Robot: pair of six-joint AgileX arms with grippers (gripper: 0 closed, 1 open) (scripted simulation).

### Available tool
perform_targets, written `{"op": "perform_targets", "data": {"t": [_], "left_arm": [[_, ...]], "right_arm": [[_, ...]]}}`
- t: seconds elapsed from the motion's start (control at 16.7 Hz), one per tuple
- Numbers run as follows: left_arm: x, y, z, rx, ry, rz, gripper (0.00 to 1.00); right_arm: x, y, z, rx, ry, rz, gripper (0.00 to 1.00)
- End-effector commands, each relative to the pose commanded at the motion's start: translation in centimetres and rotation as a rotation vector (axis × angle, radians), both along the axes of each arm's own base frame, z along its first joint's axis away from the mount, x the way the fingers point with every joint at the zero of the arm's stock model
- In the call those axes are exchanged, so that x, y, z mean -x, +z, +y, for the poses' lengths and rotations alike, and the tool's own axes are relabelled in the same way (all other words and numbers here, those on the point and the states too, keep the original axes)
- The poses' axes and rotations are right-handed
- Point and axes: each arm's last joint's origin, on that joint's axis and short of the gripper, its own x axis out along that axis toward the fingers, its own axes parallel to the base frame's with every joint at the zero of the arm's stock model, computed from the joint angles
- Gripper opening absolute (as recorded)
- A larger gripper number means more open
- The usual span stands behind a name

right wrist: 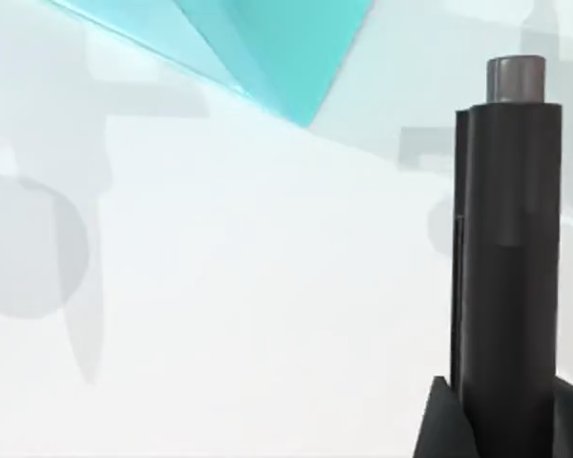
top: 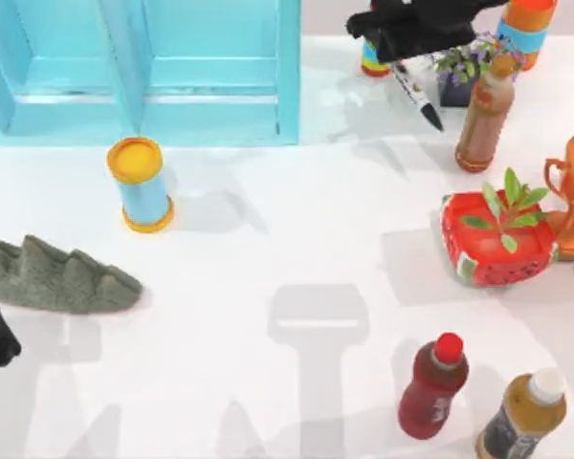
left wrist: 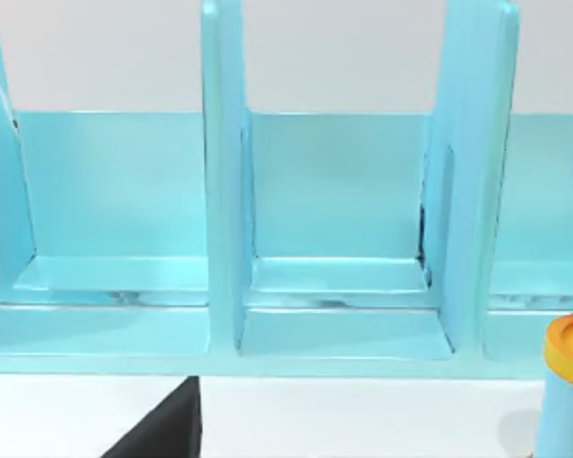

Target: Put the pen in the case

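A plain white tabletop (top: 297,239) with a smooth, matte surface spreads across the whole top view — no wall, floor or window is visible around it. Light falls from above and casts soft grey shadows on the white surface, among them a broad T-shaped shadow (top: 318,330) near the table's middle. In the left wrist view, a flat pale grey backdrop (left wrist: 344,52) rises behind the scene — featureless and evenly lit.
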Motion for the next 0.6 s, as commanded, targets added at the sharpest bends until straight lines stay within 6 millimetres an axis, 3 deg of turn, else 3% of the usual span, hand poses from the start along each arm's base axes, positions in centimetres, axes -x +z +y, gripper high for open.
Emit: {"op": "perform_targets", "data": {"t": [0.3, 0.6], "left_arm": [[0.0, 0.0, 0.0, 0.000, 0.000, 0.000, 1.00], [0.0, 0.0, 0.0, 0.000, 0.000, 0.000, 1.00]], "right_arm": [[0.1, 2.1, -10.7, -0.065, -0.412, -0.047, 0.00], [3.1, 2.3, -20.2, -0.128, -0.814, -0.059, 0.00]]}}
